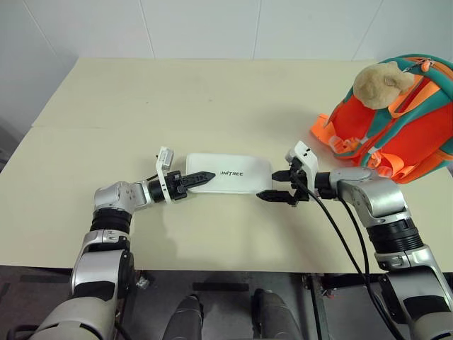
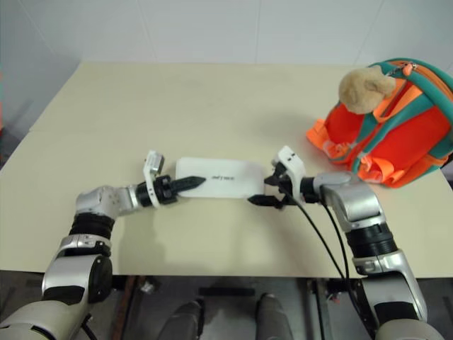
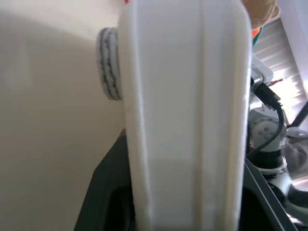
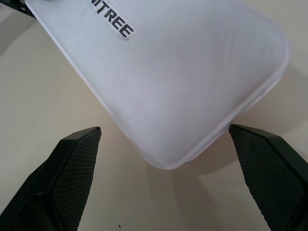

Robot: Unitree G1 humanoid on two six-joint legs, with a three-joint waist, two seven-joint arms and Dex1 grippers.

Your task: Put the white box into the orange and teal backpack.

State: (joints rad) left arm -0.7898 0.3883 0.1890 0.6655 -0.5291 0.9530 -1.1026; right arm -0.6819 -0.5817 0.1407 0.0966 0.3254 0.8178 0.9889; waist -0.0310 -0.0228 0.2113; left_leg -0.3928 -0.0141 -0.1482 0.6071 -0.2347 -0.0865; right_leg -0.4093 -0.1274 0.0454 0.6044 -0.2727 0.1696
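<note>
The white box point(image 1: 230, 173) is held just above the table, its dark lettering facing up. My left gripper point(image 1: 202, 177) is at the box's left end, shut on it, one black finger lying over the top face. In the left wrist view the box point(image 3: 185, 110) stands edge-on between the dark fingers point(image 3: 103, 192). My right gripper point(image 1: 274, 185) is open at the box's right end, and its fingertips point(image 4: 82, 144) stand wide apart on either side of the rounded corner point(image 4: 183, 144). The orange and teal backpack point(image 1: 407, 134) stands at the table's right.
A tan plush toy point(image 1: 379, 81) sits on top of the backpack. The beige table point(image 1: 177, 99) stretches far and left of the box. Its front edge point(image 1: 226, 269) is close to my arms. Black cables point(image 1: 340, 234) trail from the right wrist.
</note>
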